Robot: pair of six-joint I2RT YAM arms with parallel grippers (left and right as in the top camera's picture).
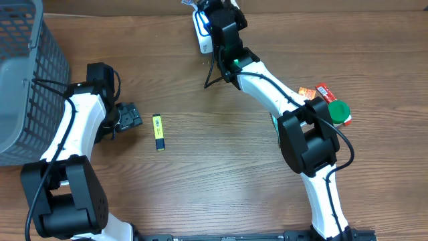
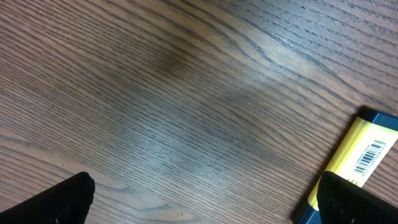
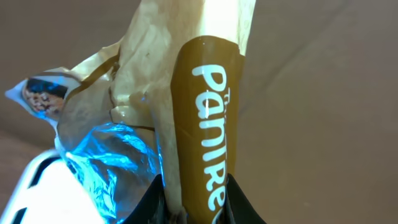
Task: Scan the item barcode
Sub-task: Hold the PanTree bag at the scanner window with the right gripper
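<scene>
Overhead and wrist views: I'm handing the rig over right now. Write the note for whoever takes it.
Right gripper: shut on a snack packet, held up at the white scanner at the far edge of the table; blue light falls on the wrapper.
Left gripper: open, empty, low over the table beside the yellow box, which lies barcode up.
Done: packet picked up and presented.
Left: whether the scan registered cannot be told. Yellow box not yet picked up. More items wait by the right arm.
</scene>
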